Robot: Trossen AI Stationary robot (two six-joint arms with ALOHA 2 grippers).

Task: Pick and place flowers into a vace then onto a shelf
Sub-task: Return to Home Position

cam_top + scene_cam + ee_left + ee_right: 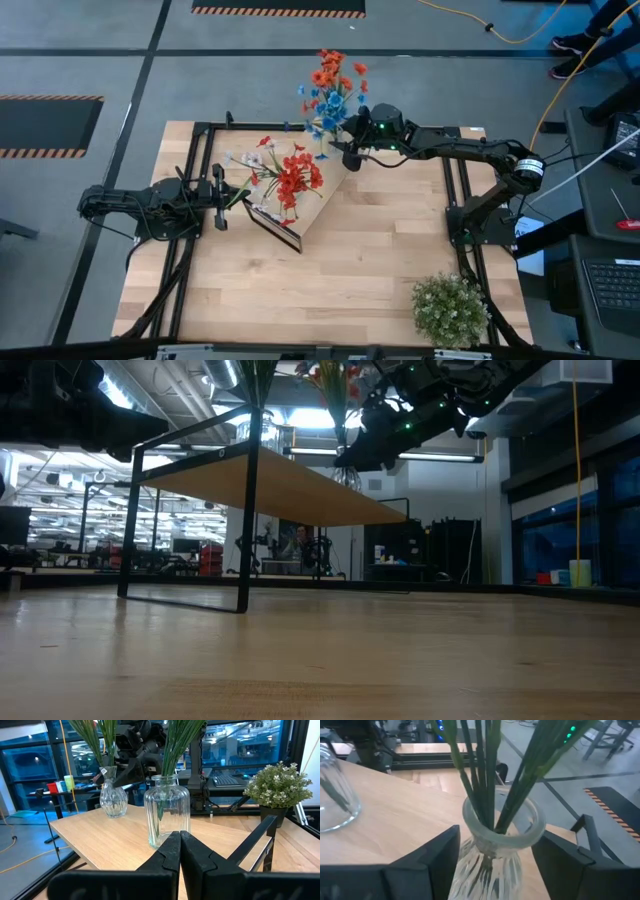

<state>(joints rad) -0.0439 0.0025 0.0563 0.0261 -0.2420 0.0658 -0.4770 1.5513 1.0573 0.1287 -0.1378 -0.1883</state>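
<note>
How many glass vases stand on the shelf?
2, both on the shelf: a ribbed vase before the shut left gripper, and a fluted vase between the open right gripper's fingers.

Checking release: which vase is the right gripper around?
The bulbous vase with blue and orange flowers, inside the open right gripper; the straight ribbed vase stands apart.

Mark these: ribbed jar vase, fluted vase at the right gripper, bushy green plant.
ribbed jar vase (167, 812), left wrist view, on its glass body.
fluted vase (489, 867), right wrist view, on its glass neck.
bushy green plant (280, 785), left wrist view, on its foliage.
</note>
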